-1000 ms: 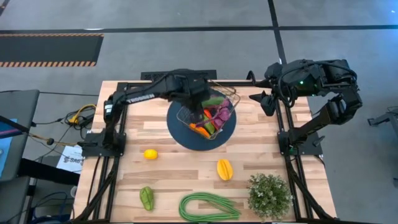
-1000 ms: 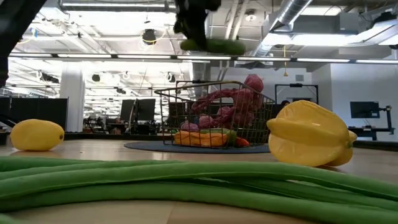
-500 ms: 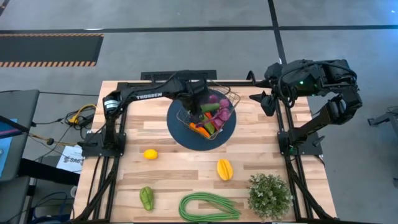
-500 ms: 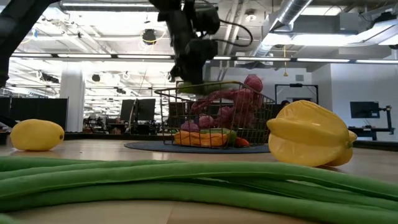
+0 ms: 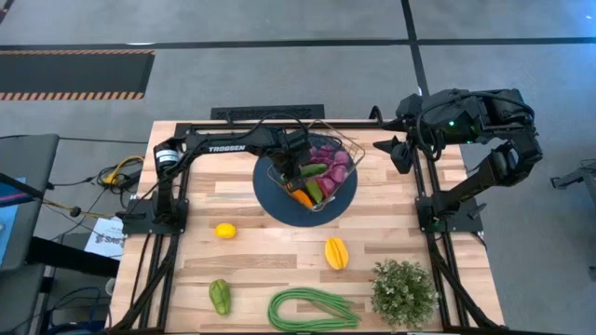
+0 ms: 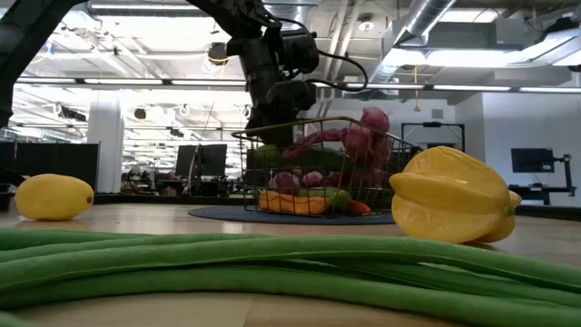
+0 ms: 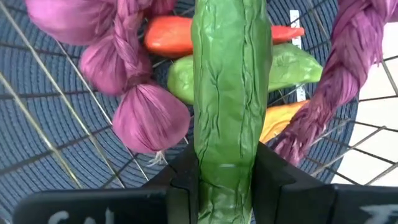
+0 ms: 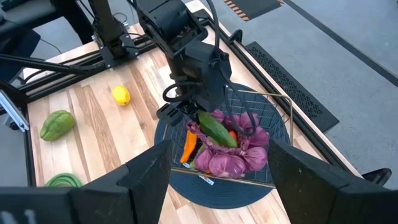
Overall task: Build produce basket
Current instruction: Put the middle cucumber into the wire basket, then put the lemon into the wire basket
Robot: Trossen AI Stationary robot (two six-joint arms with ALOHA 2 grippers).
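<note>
Now, from above, the left gripper (image 5: 300, 167) has come down from above the square wire-mesh basket (image 5: 346, 149) into it, clamped on the long green cucumber (image 5: 313, 170), while the right gripper (image 5: 395, 149) waits, fingers spread, above the table, right of the basket. Level with the table, the cucumber (image 6: 300, 160) has sunk below the basket's rim among the purple onions (image 6: 363, 136); the left wrist shows it above the orange carrot (image 7: 168, 36), so release looks near.

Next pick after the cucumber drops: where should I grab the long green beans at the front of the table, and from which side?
Judging by the high view, take the long green beans from straight above, across the straighter middle run of the bundle, fingers spanning its narrow width. It lies flat as a curved loop; the potted plant crowds its right end, so the left arm's side looks freer.
</note>
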